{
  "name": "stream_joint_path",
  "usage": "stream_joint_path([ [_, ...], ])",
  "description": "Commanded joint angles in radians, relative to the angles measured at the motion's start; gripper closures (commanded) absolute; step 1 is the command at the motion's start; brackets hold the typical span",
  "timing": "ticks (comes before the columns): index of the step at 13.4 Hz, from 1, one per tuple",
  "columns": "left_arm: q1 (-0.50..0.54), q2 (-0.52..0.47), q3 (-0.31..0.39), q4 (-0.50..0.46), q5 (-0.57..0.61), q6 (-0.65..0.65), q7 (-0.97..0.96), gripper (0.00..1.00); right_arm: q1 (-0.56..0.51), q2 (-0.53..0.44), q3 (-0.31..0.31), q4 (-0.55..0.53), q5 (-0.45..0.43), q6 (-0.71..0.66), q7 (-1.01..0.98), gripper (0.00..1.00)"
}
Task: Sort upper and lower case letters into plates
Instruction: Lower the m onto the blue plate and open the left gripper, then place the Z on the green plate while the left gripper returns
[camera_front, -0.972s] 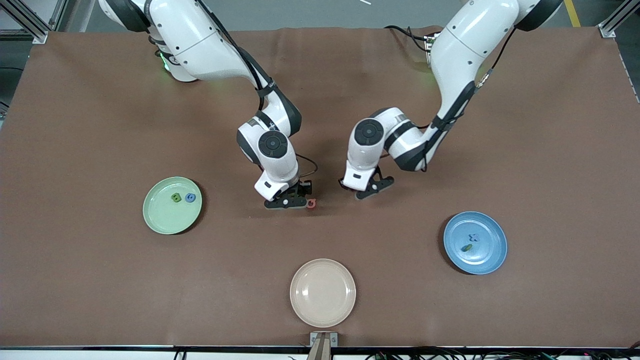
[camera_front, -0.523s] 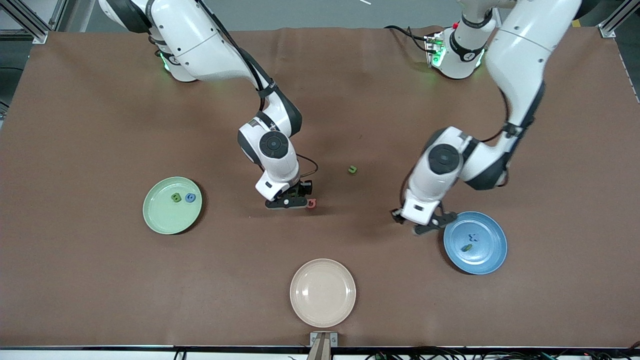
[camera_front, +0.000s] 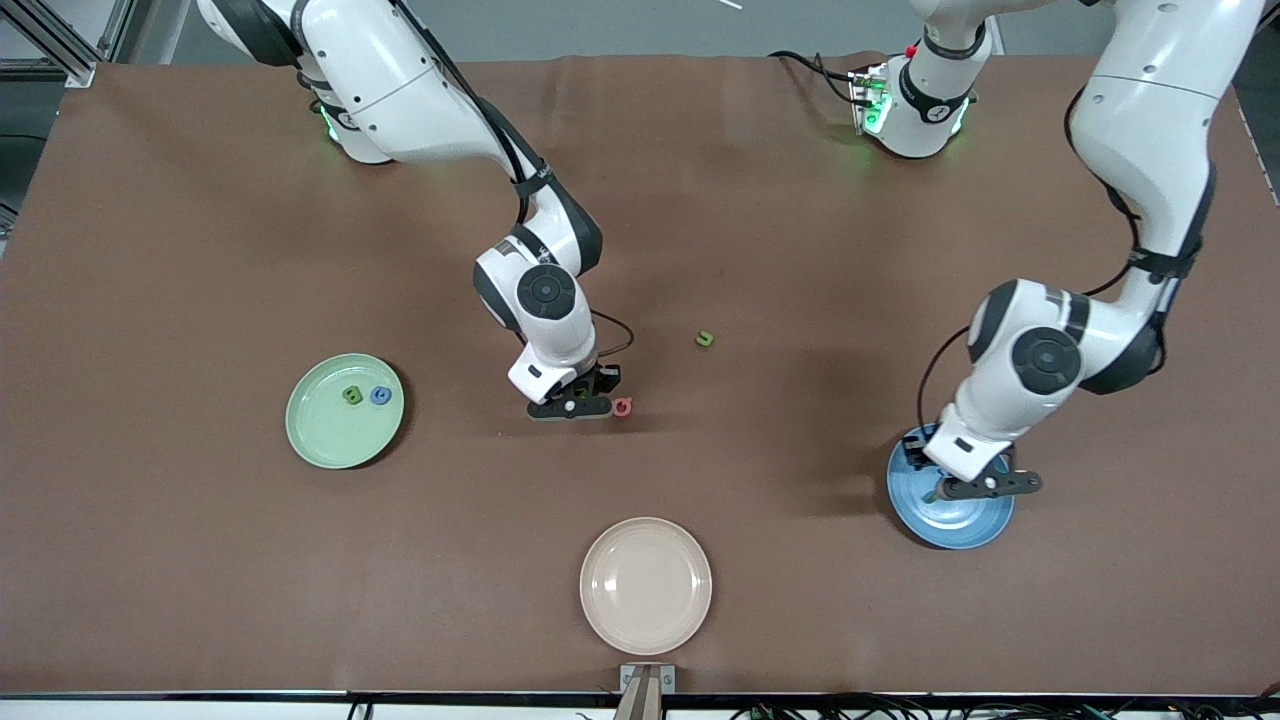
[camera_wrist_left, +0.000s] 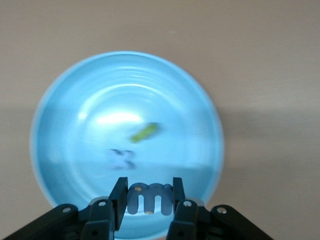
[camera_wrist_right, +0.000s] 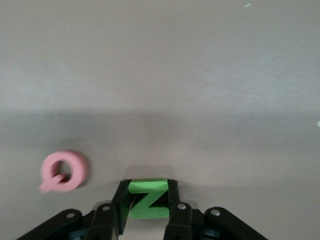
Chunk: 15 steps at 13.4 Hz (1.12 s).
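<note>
Left gripper (camera_wrist_left: 149, 200) clamps blue letter m (camera_wrist_left: 149, 198) over blue plate (camera_wrist_left: 60, 125). Right gripper (camera_wrist_right: 148, 205) closed around green Z (camera_wrist_right: 147, 199), beside pink Q (camera_wrist_right: 63, 171).

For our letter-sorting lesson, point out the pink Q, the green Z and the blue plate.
pink Q (camera_wrist_right: 63, 171): right wrist view, on its ring.
green Z (camera_wrist_right: 147, 199): right wrist view, on its face.
blue plate (camera_wrist_left: 75, 100): left wrist view, on its inner wall.

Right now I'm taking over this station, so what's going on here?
Two arms sort toy letters. The left end effector holds a blue m over the blue plate, which already holds two letters. The right end effector is shut on a green Z at the table's middle, beside a pink Q.
</note>
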Motion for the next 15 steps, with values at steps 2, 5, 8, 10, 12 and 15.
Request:
stream_joint_path([
  [2, 0.02, -0.01, -0.012, -0.011, 0.017, -0.01, 0.034, 0.37, -0.187, -0.116, 0.018, -0.011, 0.002, -0.193, -0.231, 1.0],
  [5, 0.019, -0.039, -0.017, -0.037, 0.014, -0.012, 0.017, 0.0, -0.329, -0.218, 0.02, -0.131, 0.004, -0.201, -0.454, 1.0],
  [8, 0.011, -0.07, -0.082, -0.058, 0.005, -0.094, -0.084, 0.0, -0.458, -0.244, 0.02, -0.196, 0.004, -0.195, -0.658, 1.0],
  [10, 0.007, -0.067, -0.158, -0.06, 0.005, -0.161, -0.229, 0.0, -0.497, -0.236, 0.02, -0.215, 0.004, -0.175, -0.707, 1.0],
  [12, -0.024, -0.044, -0.219, -0.069, 0.005, -0.162, -0.392, 0.0, -0.512, -0.233, 0.02, -0.242, 0.004, -0.135, -0.709, 1.0],
  [15, -0.145, -0.029, -0.224, -0.095, 0.005, -0.127, -0.605, 0.03, -0.529, -0.227, 0.018, -0.252, 0.004, -0.133, -0.707, 0.35],
])
